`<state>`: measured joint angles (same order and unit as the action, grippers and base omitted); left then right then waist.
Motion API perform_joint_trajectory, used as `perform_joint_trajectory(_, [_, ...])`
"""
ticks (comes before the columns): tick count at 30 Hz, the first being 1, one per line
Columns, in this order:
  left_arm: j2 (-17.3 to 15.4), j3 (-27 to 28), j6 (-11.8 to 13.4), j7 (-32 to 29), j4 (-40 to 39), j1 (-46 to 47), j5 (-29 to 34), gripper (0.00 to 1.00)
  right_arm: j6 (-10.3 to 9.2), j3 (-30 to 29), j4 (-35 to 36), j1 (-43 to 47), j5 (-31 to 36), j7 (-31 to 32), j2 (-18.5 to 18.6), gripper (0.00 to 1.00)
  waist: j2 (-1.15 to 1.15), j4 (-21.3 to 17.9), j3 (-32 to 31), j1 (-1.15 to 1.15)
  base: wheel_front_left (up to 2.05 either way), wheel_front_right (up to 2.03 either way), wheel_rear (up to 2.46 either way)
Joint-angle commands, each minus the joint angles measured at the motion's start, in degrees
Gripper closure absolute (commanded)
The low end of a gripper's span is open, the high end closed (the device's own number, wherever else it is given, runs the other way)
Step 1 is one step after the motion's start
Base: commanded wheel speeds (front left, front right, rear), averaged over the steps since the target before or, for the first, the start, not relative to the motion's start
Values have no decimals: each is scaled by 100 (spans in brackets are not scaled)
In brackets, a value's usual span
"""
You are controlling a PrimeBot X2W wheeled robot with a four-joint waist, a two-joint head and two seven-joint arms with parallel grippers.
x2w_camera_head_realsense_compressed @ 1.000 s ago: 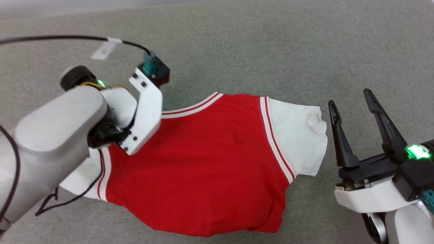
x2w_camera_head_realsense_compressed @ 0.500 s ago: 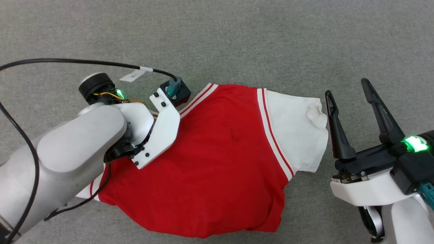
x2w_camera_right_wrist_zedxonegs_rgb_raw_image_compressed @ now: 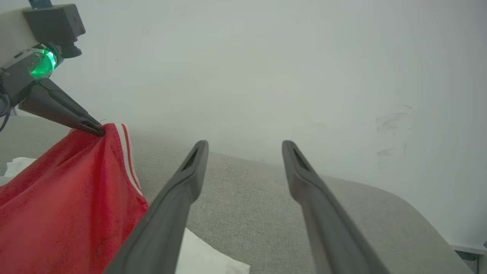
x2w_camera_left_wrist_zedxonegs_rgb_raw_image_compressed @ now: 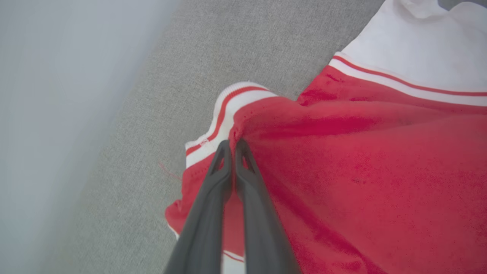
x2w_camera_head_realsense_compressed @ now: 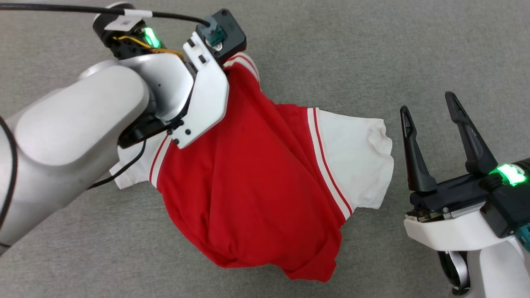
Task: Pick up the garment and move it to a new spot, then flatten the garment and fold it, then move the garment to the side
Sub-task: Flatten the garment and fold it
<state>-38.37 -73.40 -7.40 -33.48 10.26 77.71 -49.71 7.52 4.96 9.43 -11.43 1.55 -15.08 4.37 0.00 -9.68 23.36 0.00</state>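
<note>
- Step in hand: pick-up. The left gripper [x2w_camera_left_wrist_zedxonegs_rgb_raw_image_compressed: 233, 144] is clenched on the red jersey T-shirt [x2w_camera_head_realsense_compressed: 256, 174] at its striped collar trim [x2w_camera_left_wrist_zedxonegs_rgb_raw_image_compressed: 224, 114]. Collar end raised; hem lies mid grey cloth surface [x2w_camera_head_realsense_compressed: 372, 49].
- The right gripper [x2w_camera_head_realsense_compressed: 426, 102] is released and empty, just beside the white sleeve [x2w_camera_head_realsense_compressed: 356, 161] (no contact).
- Next, as judged: release the shirt onto the grey cloth. The one-point hold risks bunching.

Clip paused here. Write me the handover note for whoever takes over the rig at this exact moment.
Left gripper: shut on the red jersey T-shirt, pinching it just beside the striped collar trim, with that part raised.
Right gripper: open, holding nothing, beside the white sleeve and apart from it.
T-shirt: hangs from the pinch like a tent; the sleeve and hem rest on the grey fabric surface.
Done: grasp made, lift under way.
Left: release it onto the grey fabric, flatten, fold, move it to the side.
</note>
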Motion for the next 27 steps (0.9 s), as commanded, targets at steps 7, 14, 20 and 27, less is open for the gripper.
perform_joint_trajectory(7, [476,-3,0,235,897,-387,222,100,-6,6,73,-151,-36,-13,-102,0,0,-370,382,0,0,0,0])
perform_joint_trajectory(14, [578,-76,-5,-301,1191,-1102,216,100,-6,39,57,-174,-30,-13,-145,0,0,-494,483,0,0,0,0])
perform_joint_trajectory(20, [469,-9,-3,243,1180,-600,-68,0,-6,-13,11,-108,24,-13,-152,0,0,-357,268,0,0,0,0])
perform_joint_trajectory(27, [64,2,0,495,1020,116,-547,0,-6,-35,14,-1,17,-13,-156,0,0,-169,78,0,0,0,0])
